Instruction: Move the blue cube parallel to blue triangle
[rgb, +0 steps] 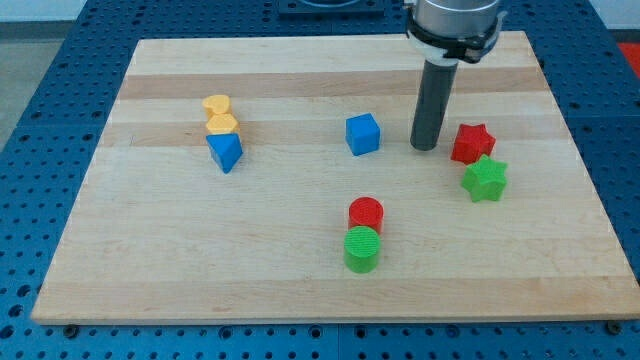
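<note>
The blue cube (363, 134) sits on the wooden board a little right of the middle. The blue triangle (226, 152) lies further to the view's left, slightly lower, touching a yellow pentagon-shaped block (219, 115) above it. My tip (425, 147) rests on the board just to the right of the blue cube, with a small gap between them, and to the left of the red star (471, 143).
A green star (485, 179) lies just below the red star. A red cylinder (366, 213) and a green cylinder (362, 248) stand together toward the view's bottom. The board's edge (330, 318) is bordered by a blue perforated table.
</note>
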